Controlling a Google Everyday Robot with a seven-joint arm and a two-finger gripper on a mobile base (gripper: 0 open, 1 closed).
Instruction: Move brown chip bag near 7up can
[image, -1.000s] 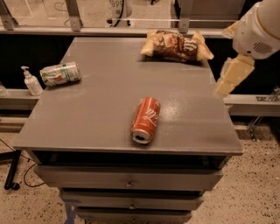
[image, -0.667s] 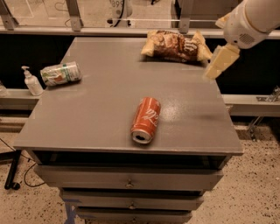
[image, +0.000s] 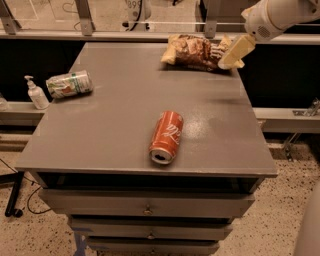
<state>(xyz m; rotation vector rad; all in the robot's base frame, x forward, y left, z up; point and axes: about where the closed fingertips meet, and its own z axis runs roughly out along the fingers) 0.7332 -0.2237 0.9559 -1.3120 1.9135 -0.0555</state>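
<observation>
- Bkgd: speckled floor (image: 280, 220), pale rail (image: 125, 36) across the top of frame. At centre, a flat grey tabletop (image: 120, 120) on a cabinet w/ stacked drawers (image: 145, 204).
- Crinkled dark-brown chip bag w/ tan ends (image: 192, 50) lies flat at upper right of frame, near the table's back edge.
- Silver-and-green 7up can (image: 70, 83) lies on its side at mid left, near the left edge. It's well apart from the bag, w/ bare tabletop between.
- Red Coca-Cola can (image: 166, 136) lies on its side at lower centre, open end toward the front edge. It sits well off the bag-to-7up line, so prob. no obstacle.
- Small white pump bottle (image: 36, 94) stands on a ledge just left of the table, beside the 7up can.
- Cream gripper (image: 233, 52) hangs from the white arm (image: 280, 15) at upper right, its tip over the bag's right end. Still above it, not touching. It angles down-left, which reads as lining up to grab that end.
- Pincer state: spread open.
- Judgement: approach/grasp step, carry not begun. The bag is soft, so a pinch at 1 end may let it sag or swing.
</observation>
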